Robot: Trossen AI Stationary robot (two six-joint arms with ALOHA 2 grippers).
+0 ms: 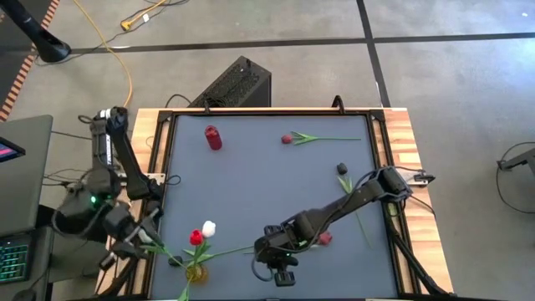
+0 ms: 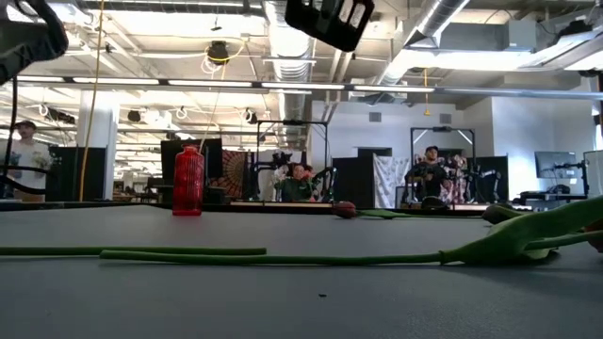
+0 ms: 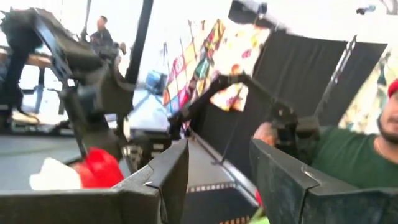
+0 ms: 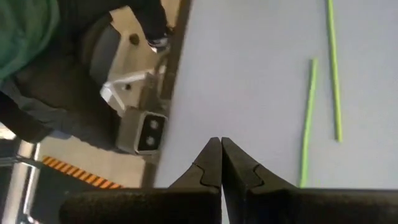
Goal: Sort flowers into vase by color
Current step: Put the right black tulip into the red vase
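A white tulip head (image 1: pixel 208 227) and a red one (image 1: pixel 196 238) stand in a yellowish vase (image 1: pixel 196 272) at the table's near edge. They also show in the left wrist view, the red head (image 3: pixel 99 168) beside the white head (image 3: pixel 53 175). My left gripper (image 1: pixel 138 242) (image 3: pixel 217 180) is open at the near left corner, beside a green stem (image 1: pixel 165 252). My right gripper (image 1: pixel 284 274) (image 4: pixel 221 155) is shut and empty above the near edge. A red tulip (image 1: pixel 324 239) lies right of it, with its stem (image 2: pixel 283 256) flat on the table. A red tulip (image 1: pixel 287 139) and a dark tulip (image 1: pixel 343 168) lie farther off.
A red vase (image 1: pixel 214 137) (image 2: pixel 187 181) stands upright near the far left of the grey table (image 1: pixel 251 184). Two green stems (image 4: pixel 308 118) lie on the table ahead of my right gripper. People sit and stand in the room beyond the table's far edge.
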